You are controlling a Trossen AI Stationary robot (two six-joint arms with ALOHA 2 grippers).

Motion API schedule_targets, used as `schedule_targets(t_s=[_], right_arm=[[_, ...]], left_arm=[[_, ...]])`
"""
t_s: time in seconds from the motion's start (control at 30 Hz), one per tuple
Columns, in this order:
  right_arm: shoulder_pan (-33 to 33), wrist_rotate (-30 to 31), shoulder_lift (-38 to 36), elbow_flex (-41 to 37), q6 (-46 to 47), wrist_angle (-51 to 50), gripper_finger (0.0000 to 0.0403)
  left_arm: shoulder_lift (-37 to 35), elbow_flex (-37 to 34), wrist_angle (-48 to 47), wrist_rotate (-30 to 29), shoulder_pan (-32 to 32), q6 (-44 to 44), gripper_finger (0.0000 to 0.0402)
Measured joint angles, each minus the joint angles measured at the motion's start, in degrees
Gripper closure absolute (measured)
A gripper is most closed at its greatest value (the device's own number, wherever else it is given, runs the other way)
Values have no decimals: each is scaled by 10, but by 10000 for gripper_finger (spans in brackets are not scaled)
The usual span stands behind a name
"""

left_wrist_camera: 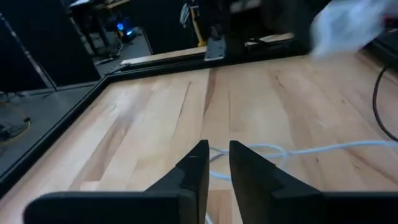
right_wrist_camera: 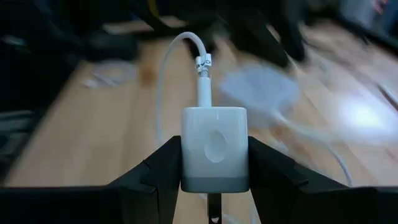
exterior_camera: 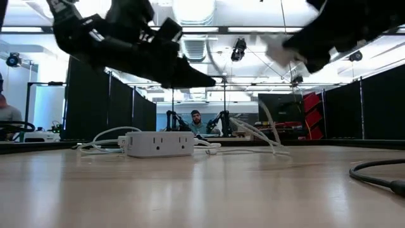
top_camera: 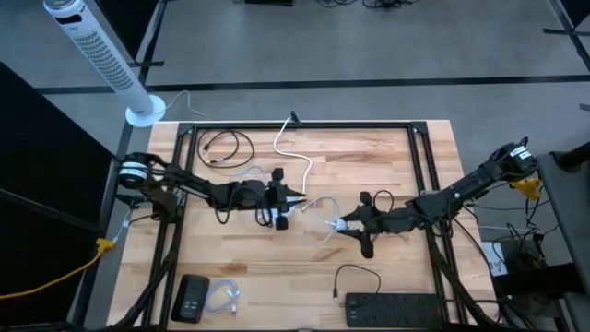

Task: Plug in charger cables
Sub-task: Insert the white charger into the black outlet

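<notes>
My right gripper [right_wrist_camera: 214,158] [top_camera: 343,224] is shut on a white charger brick [right_wrist_camera: 214,149] above the table's middle. A white cable [right_wrist_camera: 180,50] leaves the brick's far end. My left gripper [left_wrist_camera: 217,155] [top_camera: 297,199] hovers just left of it, its fingers a narrow gap apart and touching nothing. A thin white cable [left_wrist_camera: 292,149] lies on the wood below the left gripper. The white socket cube [exterior_camera: 158,143] rests flat on the table under the left gripper [exterior_camera: 202,79], with its thick white cord [top_camera: 293,152] running to the far edge. My right gripper pinches the charger brick by its two side faces [right_wrist_camera: 186,149], one finger on each. The fingers reach in from the table's right side. The brick is lifted clear of the table, and its cable end [right_wrist_camera: 204,81] points away from the gripper.
A black cable coil [top_camera: 226,146] lies at far left. A black box [top_camera: 192,297] and a translucent coiled cable [top_camera: 223,297] sit near the near-left corner. A long black power strip [top_camera: 396,309] and a black cable [top_camera: 355,272] lie at near right. People sit beyond the table.
</notes>
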Motion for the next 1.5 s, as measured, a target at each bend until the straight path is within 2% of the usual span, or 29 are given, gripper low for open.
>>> schedule_targets(t_s=[0.1,0.2,0.33,0.47,0.73,0.9,1.1,1.5], right_arm=[[-1,-24,9,-2,-67,83,258],[-9,-20,10,-3,-91,82,258],[-22,-18,11,-3,-66,55,258],[-27,-9,11,-3,-66,33,258],[-41,-2,12,-3,-76,40,258],[-42,-2,12,-3,-108,96,258],[-42,18,12,-3,-117,100,258],[-44,25,44,-3,-126,137,258]], left_arm=[[33,30,2,50,-1,7,370],[61,63,7,101,-5,17,375],[76,103,-15,90,-8,-20,364],[76,124,-52,96,-10,-24,328],[80,135,-35,118,-22,-33,235],[100,140,14,118,-25,-42,210],[127,141,119,125,-31,-43,210],[178,153,179,124,-32,-60,252]])
